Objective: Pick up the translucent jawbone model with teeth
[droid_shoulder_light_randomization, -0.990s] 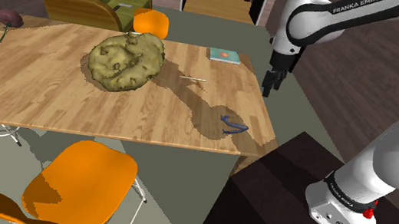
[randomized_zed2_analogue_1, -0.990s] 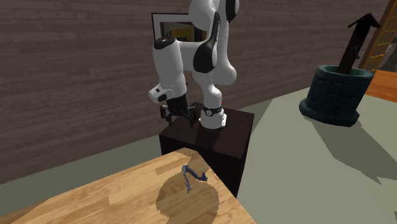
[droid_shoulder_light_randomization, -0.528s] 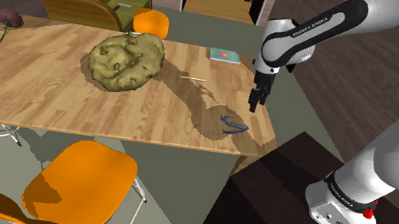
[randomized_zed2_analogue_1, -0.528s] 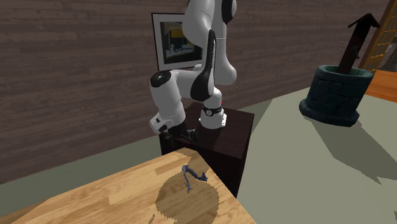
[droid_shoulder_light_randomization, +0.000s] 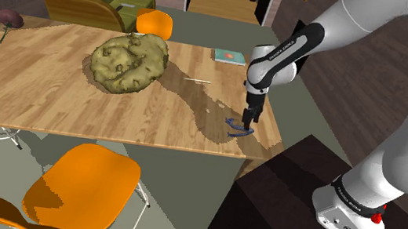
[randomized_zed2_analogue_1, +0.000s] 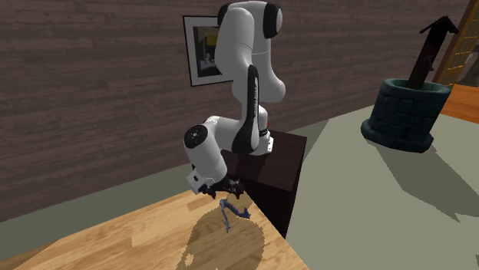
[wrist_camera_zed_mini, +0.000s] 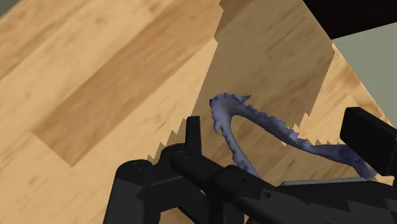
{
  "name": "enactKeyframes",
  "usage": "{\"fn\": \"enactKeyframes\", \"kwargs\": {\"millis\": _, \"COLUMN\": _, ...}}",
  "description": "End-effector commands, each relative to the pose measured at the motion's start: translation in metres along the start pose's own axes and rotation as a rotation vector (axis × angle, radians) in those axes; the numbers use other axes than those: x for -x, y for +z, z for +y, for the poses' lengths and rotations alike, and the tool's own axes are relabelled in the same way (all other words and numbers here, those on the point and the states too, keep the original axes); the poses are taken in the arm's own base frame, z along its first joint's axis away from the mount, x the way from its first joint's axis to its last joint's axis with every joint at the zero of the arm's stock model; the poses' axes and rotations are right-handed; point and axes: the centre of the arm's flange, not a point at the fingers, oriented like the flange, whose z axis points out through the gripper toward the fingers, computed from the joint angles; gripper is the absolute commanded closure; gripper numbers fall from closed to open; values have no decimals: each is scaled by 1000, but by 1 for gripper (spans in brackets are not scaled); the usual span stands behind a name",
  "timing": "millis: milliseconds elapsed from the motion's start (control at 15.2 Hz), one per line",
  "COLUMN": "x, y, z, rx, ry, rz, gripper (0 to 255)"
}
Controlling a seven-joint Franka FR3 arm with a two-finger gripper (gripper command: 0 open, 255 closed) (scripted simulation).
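Note:
The jawbone model (droid_shoulder_light_randomization: 238, 127) is a small bluish-purple, see-through arch with a row of little teeth. It lies on the wooden table (droid_shoulder_light_randomization: 40, 83) close to the corner nearest the stand. My black gripper (droid_shoulder_light_randomization: 248, 121) hangs just above it, pointing down, and it is open. In the wrist view the jawbone (wrist_camera_zed_mini: 251, 121) curves between the two fingers (wrist_camera_zed_mini: 189, 137), which stand wide apart and do not clasp it. In the second exterior view the gripper (randomized_zed2_analogue_1: 223, 189) hovers right over the jawbone (randomized_zed2_analogue_1: 232, 214) at the table's edge.
A big lumpy olive-brown mass (droid_shoulder_light_randomization: 127, 62) sits mid-table, with a thin stick (droid_shoulder_light_randomization: 197, 80) and a teal book (droid_shoulder_light_randomization: 229, 56) to the right of it. A dark red flower (droid_shoulder_light_randomization: 8, 18) lies at the far corner. Orange chairs (droid_shoulder_light_randomization: 83, 187) flank the table. The dark stand (droid_shoulder_light_randomization: 303, 200) is close by.
The arm has swung down and toward the table corner, bringing the gripper from high above the table edge to just over the jawbone. The fingers stayed open.

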Motion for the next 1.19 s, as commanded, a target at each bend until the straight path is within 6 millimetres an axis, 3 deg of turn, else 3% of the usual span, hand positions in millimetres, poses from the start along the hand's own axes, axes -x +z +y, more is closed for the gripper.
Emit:
{"fn": "enactKeyframes", "kwargs": {"millis": 0, "x": -2, "y": 13, "z": 1, "rx": -1, "ry": -2, "rz": -2, "gripper": 0}}
{"fn": "enactKeyframes", "kwargs": {"millis": 264, "x": -8, "y": 33, "z": 4, "rx": -1, "ry": -2, "rz": -2, "gripper": 0}}
{"fn": "enactKeyframes", "kwargs": {"millis": 462, "x": -9, "y": 36, "z": 5, "rx": -1, "ry": -2, "rz": -2, "gripper": 0}}
{"fn": "enactKeyframes", "kwargs": {"millis": 528, "x": -10, "y": 35, "z": 5, "rx": -1, "ry": -2, "rz": -2, "gripper": 255}}
{"fn": "enactKeyframes", "kwargs": {"millis": 1122, "x": -9, "y": 36, "z": 5, "rx": -1, "ry": -2, "rz": -2, "gripper": 255}}
